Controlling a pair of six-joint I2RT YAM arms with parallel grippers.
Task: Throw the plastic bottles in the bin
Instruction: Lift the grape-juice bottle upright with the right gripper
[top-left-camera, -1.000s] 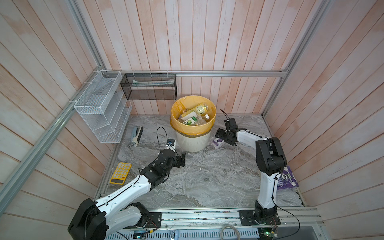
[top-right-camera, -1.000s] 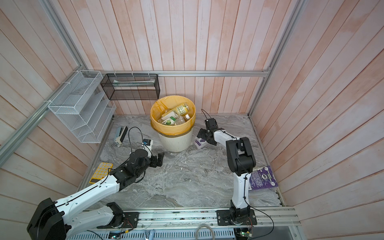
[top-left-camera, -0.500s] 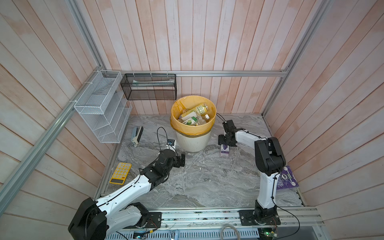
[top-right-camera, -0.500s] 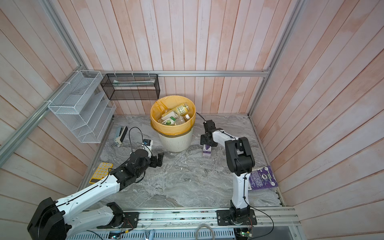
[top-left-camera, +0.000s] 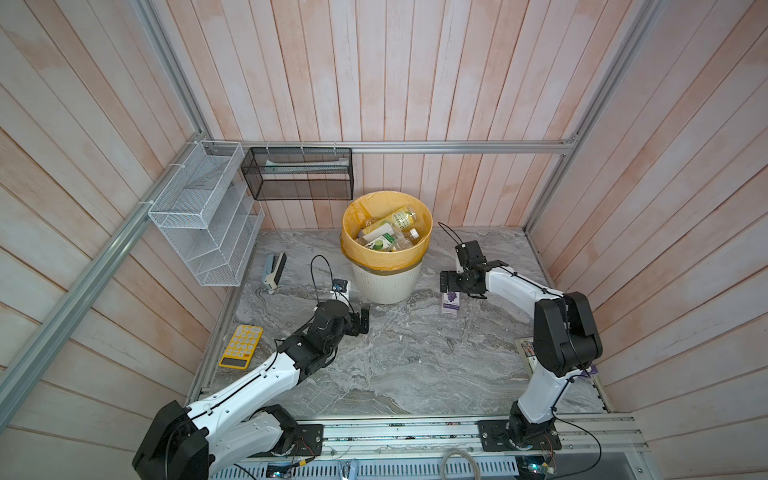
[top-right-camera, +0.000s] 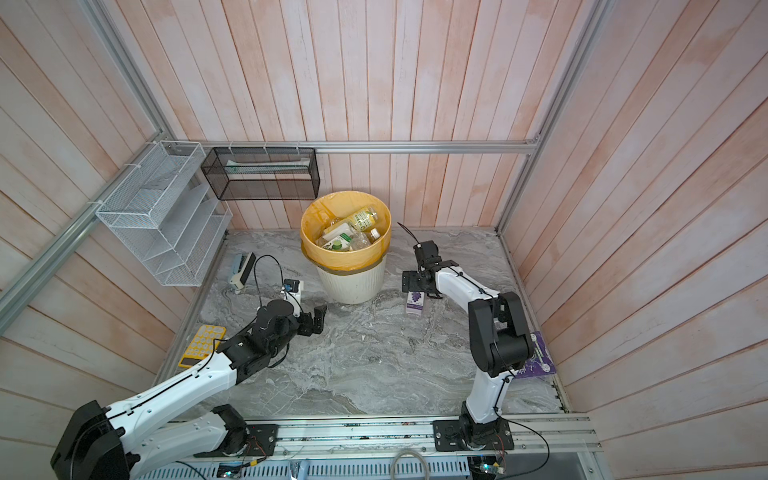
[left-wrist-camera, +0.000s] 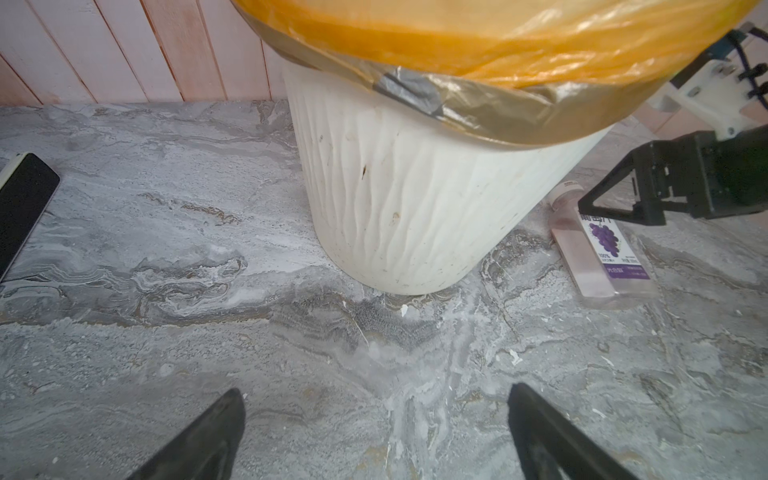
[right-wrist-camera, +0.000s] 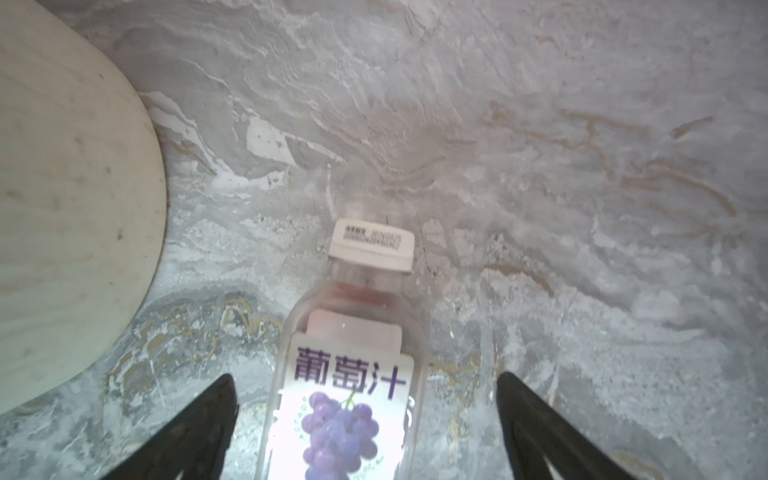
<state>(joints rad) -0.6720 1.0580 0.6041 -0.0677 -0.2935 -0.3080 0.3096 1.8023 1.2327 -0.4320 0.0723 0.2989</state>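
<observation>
The bin (top-left-camera: 386, 286), cream-white and ribbed with a yellow-orange bag over its rim, stands at the back middle in both top views (top-right-camera: 349, 286) and fills the left wrist view (left-wrist-camera: 415, 199). Several plastic bottles (top-left-camera: 388, 237) lie inside it. A clear bottle with a purple grape label and white cap (top-left-camera: 451, 302) (top-right-camera: 415, 303) (left-wrist-camera: 598, 249) (right-wrist-camera: 345, 374) lies on the table right of the bin. My right gripper (top-left-camera: 445, 282) (right-wrist-camera: 363, 376) is open, its fingers on either side of this bottle with gaps on both sides. My left gripper (top-left-camera: 363, 320) (left-wrist-camera: 374, 392) is open and empty in front of the bin.
A yellow calculator (top-left-camera: 242, 347) and a grey-black stapler (top-left-camera: 274, 270) lie at the table's left. A white wire rack (top-left-camera: 203, 216) and a black mesh basket (top-left-camera: 297, 174) hang on the walls. A purple flat item (top-right-camera: 538, 365) lies behind the right arm.
The purple-label bottle has shifted from the bin's side a little toward the front. My right gripper followed it and now stands open over it. The left arm has not moved.
</observation>
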